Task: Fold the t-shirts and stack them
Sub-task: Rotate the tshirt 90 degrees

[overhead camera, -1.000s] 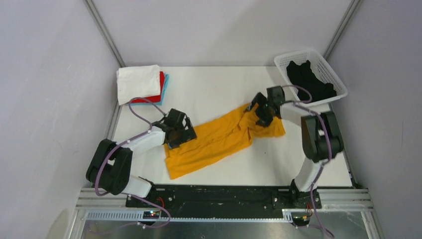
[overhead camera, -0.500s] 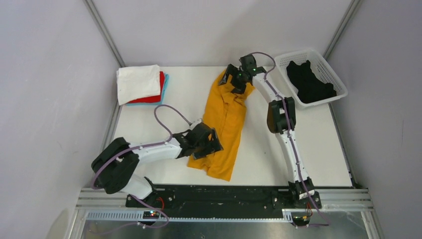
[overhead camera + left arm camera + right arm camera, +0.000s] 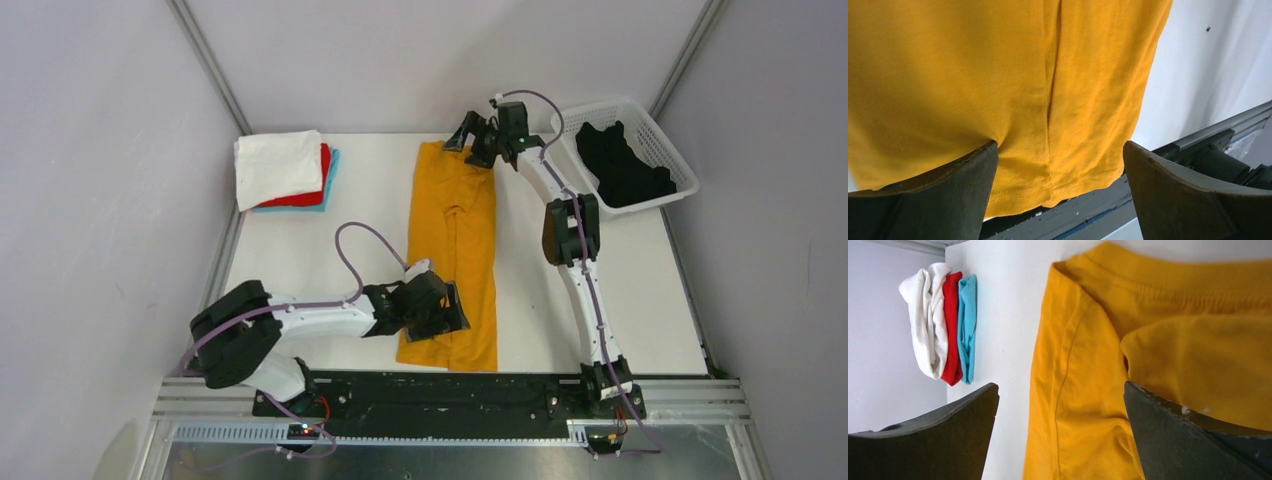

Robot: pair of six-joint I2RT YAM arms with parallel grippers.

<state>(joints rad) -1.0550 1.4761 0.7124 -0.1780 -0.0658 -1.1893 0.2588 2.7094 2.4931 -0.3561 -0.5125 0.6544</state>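
Mustard t-shirt [image 3: 455, 240] lies lengthwise on the surface [image 3: 290, 250], left end effector [image 3: 447, 310] and right end effector [image 3: 470, 143] both spread, pinching nothing — with its hem at the near edge, a sloppy drag could pull it off.

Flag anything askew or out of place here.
The mustard-yellow t-shirt lies folded lengthwise, but its near hem overhangs the table edge onto the dark rail. The black t-shirt sits crumpled in the basket.
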